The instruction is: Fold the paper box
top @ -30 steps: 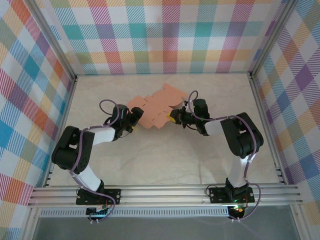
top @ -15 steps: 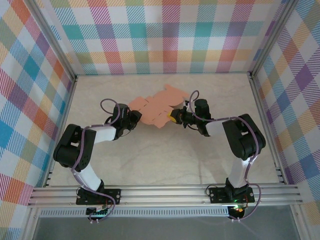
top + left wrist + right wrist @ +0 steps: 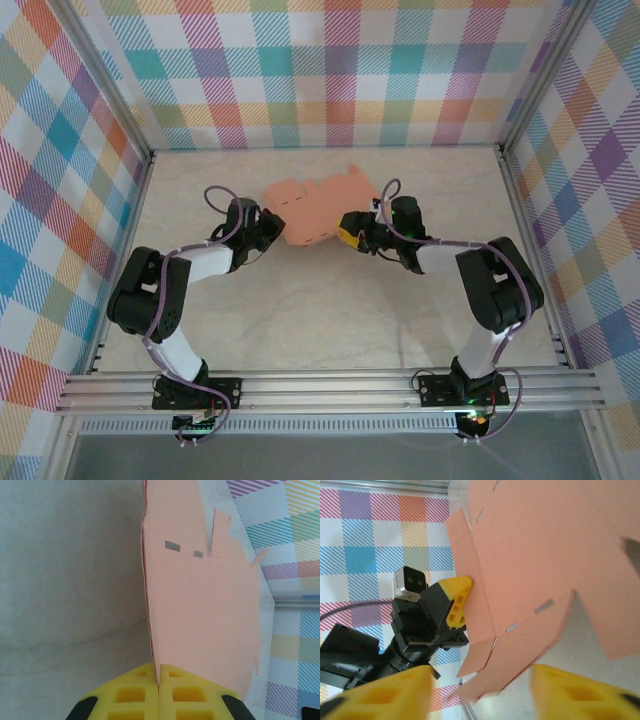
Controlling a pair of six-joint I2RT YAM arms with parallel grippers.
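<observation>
Left gripper (image 3: pixel 272 228) and right gripper (image 3: pixel 350 226) are seen from above at opposite ends of the paper box (image 3: pixel 320 205) over mid-table (image 3: pixel 300 300), while by the left wrist its pads are seen clamped on the card's edge, and by the right wrist its fingers are seen parted, gripping nothing.

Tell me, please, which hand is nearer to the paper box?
Left. The left hand is shut on the paper box at its left edge, touching it. The right hand is open beside the right edge, fingers apart, not gripping it.
</observation>
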